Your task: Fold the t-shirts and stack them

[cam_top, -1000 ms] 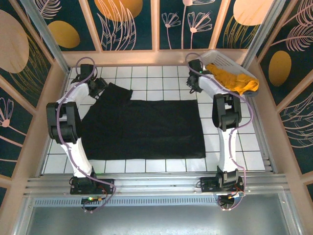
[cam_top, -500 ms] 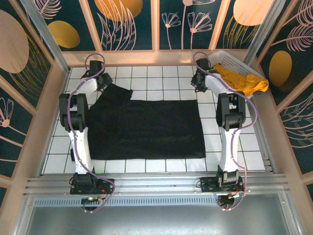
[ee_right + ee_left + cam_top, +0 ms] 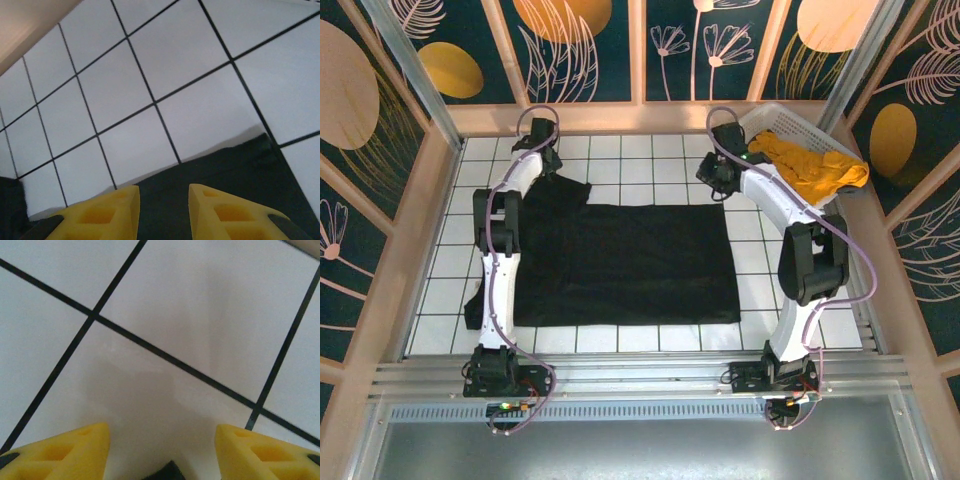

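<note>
- The black t-shirt (image 3: 620,265) lies spread flat over the middle of the table (image 3: 800,300). It is a matte, soft cloth forming a broad, nearly rectangular sheet. One side edge runs close to the table's near edge.
- One short sleeve (image 3: 565,188) sticks out as an angled flap toward the far left corner.
- The table top is made of glossy white square tiles with thin dark grout lines.
- The mustard-orange t-shirt (image 3: 810,165) is bunched in rumpled folds inside the basket (image 3: 765,112). The basket is a white plastic lattice tub sitting askew at the far right corner, and some of the cloth spills over its rim.
- The left gripper (image 3: 161,440) has wedge-shaped yellow fingertips with hollow recesses. They are spread wide apart with nothing between them, over bare tile. From overhead it is near the table's far edge, at the tip of the sleeve.
- A dark sliver shows at the bottom of the left wrist view, and I cannot tell what it is.
- The right gripper (image 3: 164,200) has the same yellow wedges, set a narrow gap apart and holding nothing. They are over the far border of the black cloth, where it meets white tile. From overhead it is at the shirt's far right corner, near the basket.
</note>
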Controlling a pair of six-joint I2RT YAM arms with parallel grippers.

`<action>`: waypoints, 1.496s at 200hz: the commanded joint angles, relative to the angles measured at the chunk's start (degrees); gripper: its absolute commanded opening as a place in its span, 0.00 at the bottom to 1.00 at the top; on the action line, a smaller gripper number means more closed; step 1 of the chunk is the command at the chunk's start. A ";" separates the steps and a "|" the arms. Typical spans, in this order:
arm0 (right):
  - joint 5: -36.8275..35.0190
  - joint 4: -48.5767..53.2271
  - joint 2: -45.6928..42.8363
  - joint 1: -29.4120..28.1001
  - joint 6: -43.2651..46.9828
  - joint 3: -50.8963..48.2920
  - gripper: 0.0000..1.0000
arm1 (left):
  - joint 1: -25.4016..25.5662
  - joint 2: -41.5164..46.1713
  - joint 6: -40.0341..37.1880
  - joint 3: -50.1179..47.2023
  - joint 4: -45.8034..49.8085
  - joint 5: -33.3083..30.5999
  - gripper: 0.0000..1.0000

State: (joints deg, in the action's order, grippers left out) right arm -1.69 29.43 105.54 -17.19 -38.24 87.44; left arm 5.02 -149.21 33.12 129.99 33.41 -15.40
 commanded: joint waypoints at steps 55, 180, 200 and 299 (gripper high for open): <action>-6.83 -1.80 -0.51 1.22 -8.10 -8.88 0.33 | 2.10 -1.15 0.49 -0.82 7.37 2.55 0.14; -11.04 5.12 20.03 4.54 -10.15 7.57 0.43 | 2.10 15.89 3.64 -14.24 3.03 6.49 0.00; -10.90 5.55 20.34 3.85 -10.21 7.83 0.43 | 2.10 16.55 3.68 -14.22 2.99 7.10 0.00; -9.00 7.57 23.49 2.70 -10.34 8.65 0.31 | 2.10 19.01 3.00 -15.73 3.18 8.37 0.00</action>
State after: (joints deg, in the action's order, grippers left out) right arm -12.23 35.14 126.19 -13.98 -48.31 94.91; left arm 6.87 -133.88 35.00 115.42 36.45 -7.68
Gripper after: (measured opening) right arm 0.350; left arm 0.043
